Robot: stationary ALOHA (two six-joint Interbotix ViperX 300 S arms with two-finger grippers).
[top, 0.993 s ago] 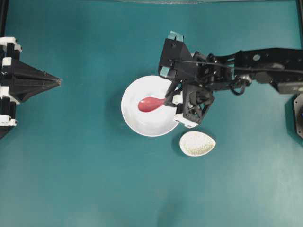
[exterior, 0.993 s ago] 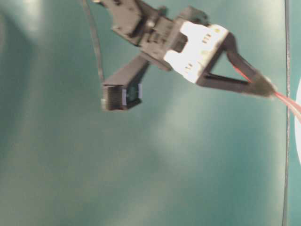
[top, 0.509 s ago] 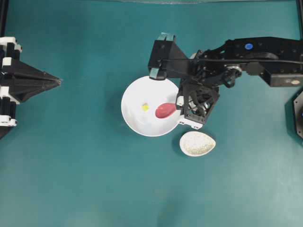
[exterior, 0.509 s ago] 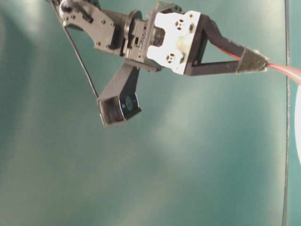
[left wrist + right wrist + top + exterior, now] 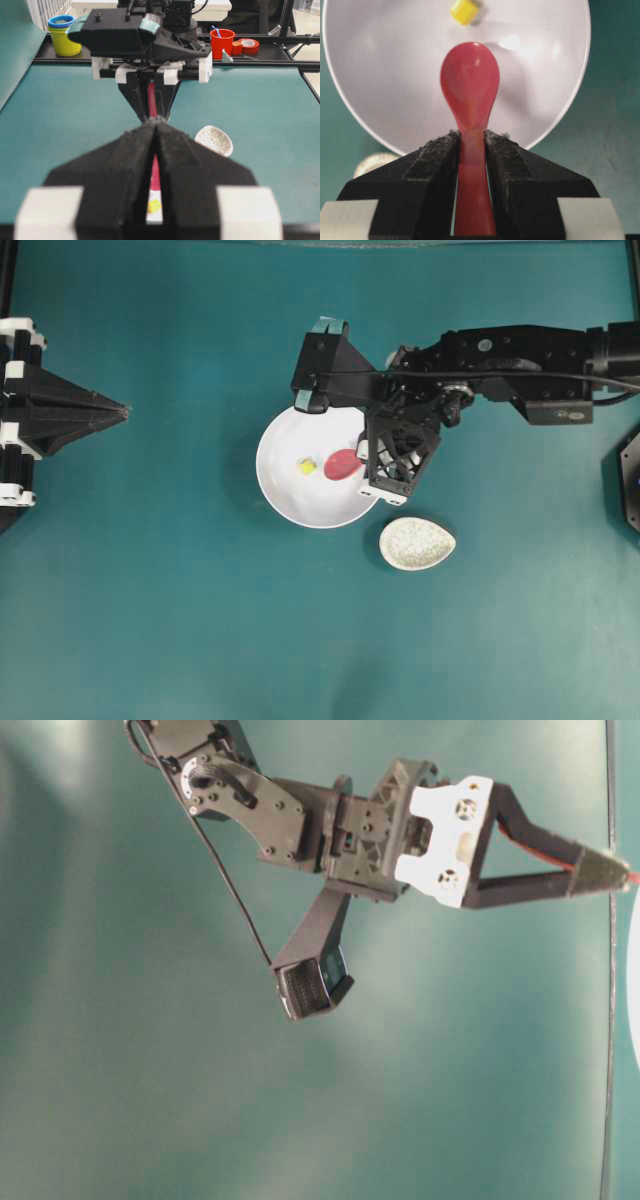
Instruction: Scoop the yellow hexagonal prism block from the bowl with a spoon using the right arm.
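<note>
While the right gripper (image 5: pixel 471 145) stayed clamped on the spoon (image 5: pixel 470 85) handle, the scoop hung inside the bowl (image 5: pixel 285 502), just beside the yellow hexagonal prism block (image 5: pixel 307 466), which lay on the bowl floor, not yet scooped. If the scoop's rim struck the tiny block side-on, it would likely skate away across the bowl's slick curve. Well away from the bowl, the left gripper (image 5: pixel 122 413) sat pinched together, empty.

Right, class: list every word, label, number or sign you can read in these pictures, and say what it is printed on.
None can be read.
The bowl, spoon, yellow block and speckled dish are plain.
The yellow cup, red cup and tape roll show no legible print.
</note>
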